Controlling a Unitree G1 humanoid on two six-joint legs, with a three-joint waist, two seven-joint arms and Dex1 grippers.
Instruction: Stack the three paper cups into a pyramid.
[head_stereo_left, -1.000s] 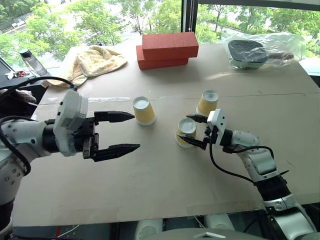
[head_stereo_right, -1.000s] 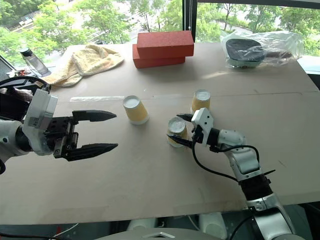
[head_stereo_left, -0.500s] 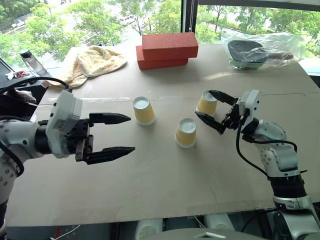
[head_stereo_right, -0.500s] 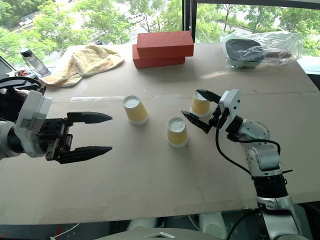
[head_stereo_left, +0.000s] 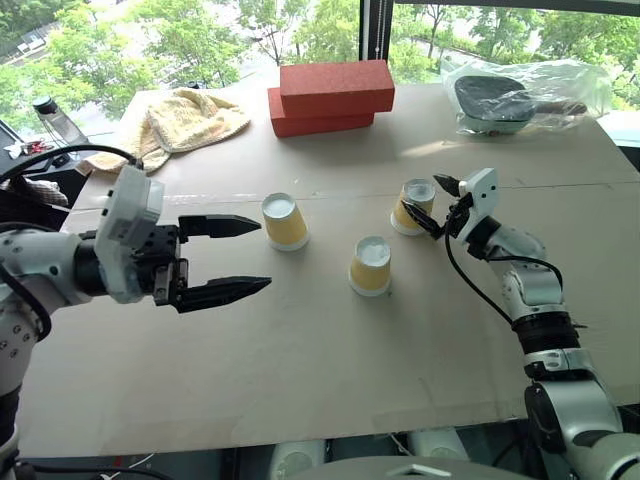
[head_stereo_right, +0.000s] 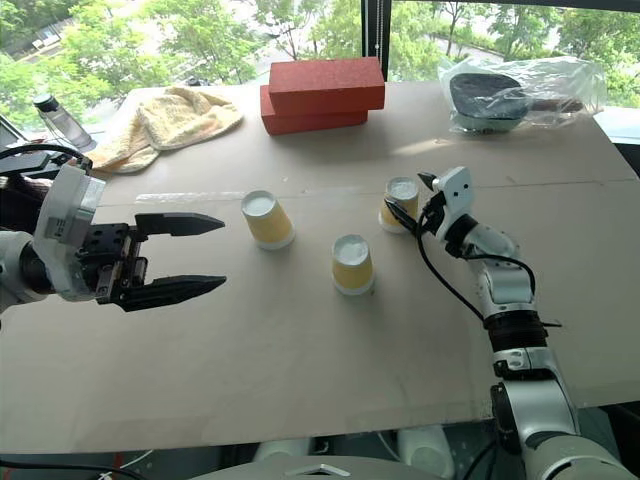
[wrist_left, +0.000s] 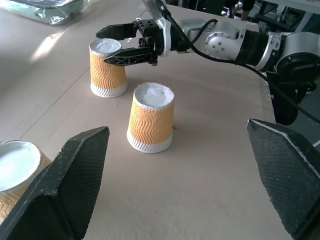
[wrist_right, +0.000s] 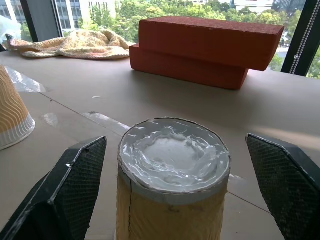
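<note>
Your right pincer (head_stereo_left: 437, 203) stands spread at the far right cup (head_stereo_left: 414, 206), one finger on each side of its upturned white base; from the right wrist view the cup sits squarely between the two fingers (wrist_right: 65, 190), and you cannot tell whether either pad touches the paper yet. Nothing is pinched. That cup stands upside down on the desk (head_stereo_left: 300, 370), wide rim down.

Your left pincer (head_stereo_left: 225, 257) is also spread wide and holds nothing. It hovers over the desk on your left side, fingers pointing toward the middle, its upper finger ending just short of the left cup (head_stereo_left: 284, 221).

You have three paper cups, all inverted and all standing apart on the desk, none stacked. The left cup is near your left pincer's tip. The middle cup (head_stereo_left: 371, 265) stands nearer to you than the other two, between them. The far right cup is just beyond it, to the right.

Farther back on the desk you see two red bricks (head_stereo_left: 330, 97) laid one on the other, a yellow towel (head_stereo_left: 190, 120) crumpled toward the far left corner, and a clear plastic bag (head_stereo_left: 525, 95) with a dark object inside at the far right. A bottle (head_stereo_left: 52, 120) stands at the far left edge.
</note>
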